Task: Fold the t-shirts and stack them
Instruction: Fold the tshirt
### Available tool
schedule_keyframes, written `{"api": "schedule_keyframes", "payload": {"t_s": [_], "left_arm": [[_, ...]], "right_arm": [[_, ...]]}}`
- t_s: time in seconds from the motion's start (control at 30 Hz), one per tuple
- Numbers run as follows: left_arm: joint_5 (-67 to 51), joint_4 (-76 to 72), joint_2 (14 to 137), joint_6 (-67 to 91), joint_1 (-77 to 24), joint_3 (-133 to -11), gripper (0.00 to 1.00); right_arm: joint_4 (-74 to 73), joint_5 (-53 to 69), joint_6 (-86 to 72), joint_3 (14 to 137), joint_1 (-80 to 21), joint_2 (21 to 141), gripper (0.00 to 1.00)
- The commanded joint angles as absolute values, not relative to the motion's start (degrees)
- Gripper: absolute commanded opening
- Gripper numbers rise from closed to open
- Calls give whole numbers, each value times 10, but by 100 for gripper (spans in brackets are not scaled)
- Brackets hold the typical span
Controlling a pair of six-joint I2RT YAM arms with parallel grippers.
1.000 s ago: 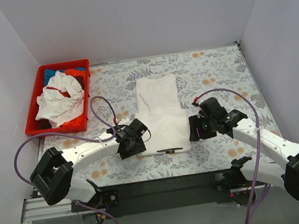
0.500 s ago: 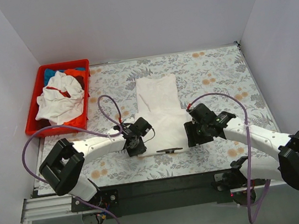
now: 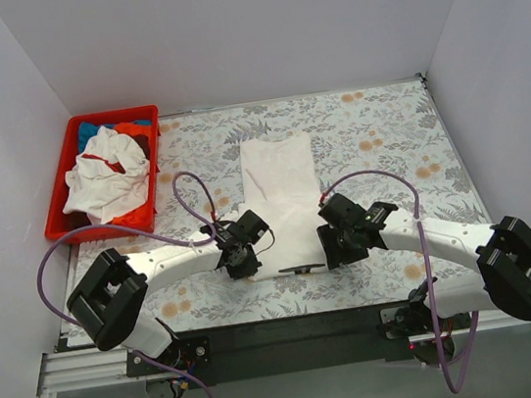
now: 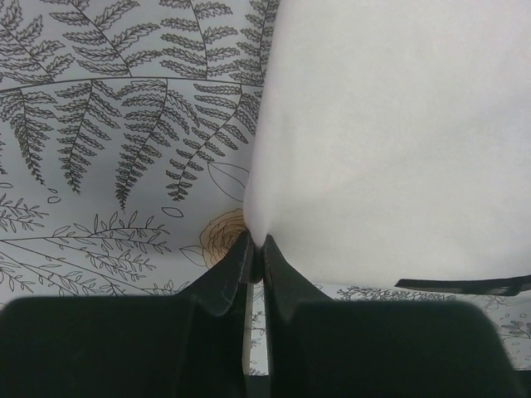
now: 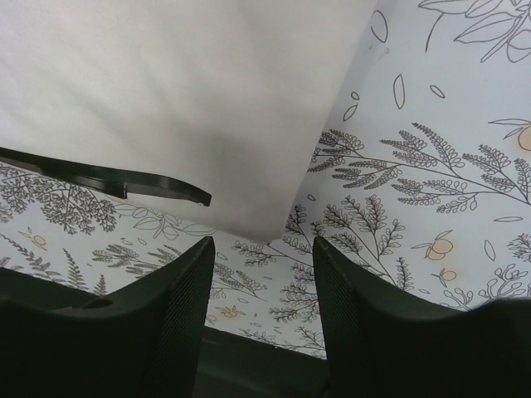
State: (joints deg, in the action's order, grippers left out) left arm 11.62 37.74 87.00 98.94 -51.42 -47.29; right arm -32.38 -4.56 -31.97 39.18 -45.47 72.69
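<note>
Right hand (image 5: 261, 245) nearer white t-shirt (image 3: 281, 182), left hand (image 4: 255, 249) pinching hem, print (image 5: 108, 178) half-hidden

Floral table (image 3: 385, 133): white t-shirt (image 3: 281, 182), red bin (image 3: 115, 114)

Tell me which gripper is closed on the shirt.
The left gripper: its jaws are shut on a corner of the white t-shirt; the right gripper stands open.

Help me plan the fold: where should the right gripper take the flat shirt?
Its near right corner, from the near side: the shirt lies flat, that corner sits ahead of the open right gripper, and the left gripper pinches the other.
</note>
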Motion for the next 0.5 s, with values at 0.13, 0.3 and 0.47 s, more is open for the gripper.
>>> {"api": "schedule_keyframes", "payload": {"t_s": [0.13,0.3,0.47], "left_arm": [[94,414,867,991,-524,-453,0],[96,411,864,990,-524,-451,0],[95,411,861,991,-524,-447,0]], "right_arm": [[-312,-89,-345,430,-467,733,56],[-306,-90,-336,418,-468,769,51],[-303,-80,-339,382,-472,795,47]]}}
